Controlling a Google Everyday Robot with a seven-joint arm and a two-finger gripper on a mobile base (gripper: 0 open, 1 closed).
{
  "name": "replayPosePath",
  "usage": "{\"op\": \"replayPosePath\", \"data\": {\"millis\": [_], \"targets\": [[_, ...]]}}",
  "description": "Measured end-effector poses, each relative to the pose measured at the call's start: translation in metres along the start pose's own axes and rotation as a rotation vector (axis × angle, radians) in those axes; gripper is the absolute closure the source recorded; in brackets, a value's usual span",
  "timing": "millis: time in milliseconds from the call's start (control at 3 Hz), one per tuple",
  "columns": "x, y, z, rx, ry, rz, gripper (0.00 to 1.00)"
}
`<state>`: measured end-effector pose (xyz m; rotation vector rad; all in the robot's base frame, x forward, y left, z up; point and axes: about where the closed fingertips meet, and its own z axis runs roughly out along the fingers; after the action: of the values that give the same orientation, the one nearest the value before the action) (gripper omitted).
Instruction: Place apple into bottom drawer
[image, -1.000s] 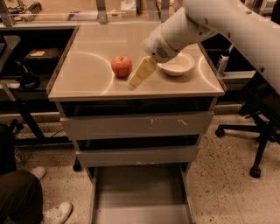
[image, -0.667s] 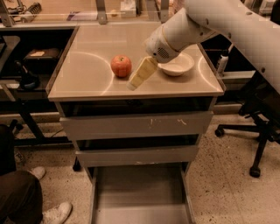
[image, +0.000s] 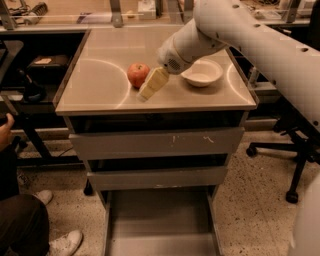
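The red-orange apple (image: 137, 74) sits on the cabinet top, left of the white bowl. My gripper (image: 151, 85), cream-coloured at the end of the white arm, hangs low over the top right beside the apple's right side, pointing down and to the left. I cannot tell whether it touches the apple. The bottom drawer (image: 159, 227) is pulled out near the floor, and its flat grey floor is bare. The two upper drawers (image: 155, 145) are shut.
A white bowl (image: 202, 73) stands on the cabinet top (image: 95, 92) to the right of the gripper. A person's leg and shoes (image: 30, 225) are at the lower left. An office chair base (image: 290, 160) stands at the right. A dark desk stands to the left.
The gripper has shifted slightly left, closer to the apple. The apple, the bowl and the drawers have not moved.
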<state>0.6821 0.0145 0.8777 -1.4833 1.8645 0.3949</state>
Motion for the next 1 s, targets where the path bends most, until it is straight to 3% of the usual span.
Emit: {"op": "replayPosePath", "data": {"millis": [667,1000], "targets": [[0.010,-0.046,0.033,0.054,-0.006,0.027,0.00],[0.012,-0.060,0.045,0.058,-0.006,0.044,0.00]]}}
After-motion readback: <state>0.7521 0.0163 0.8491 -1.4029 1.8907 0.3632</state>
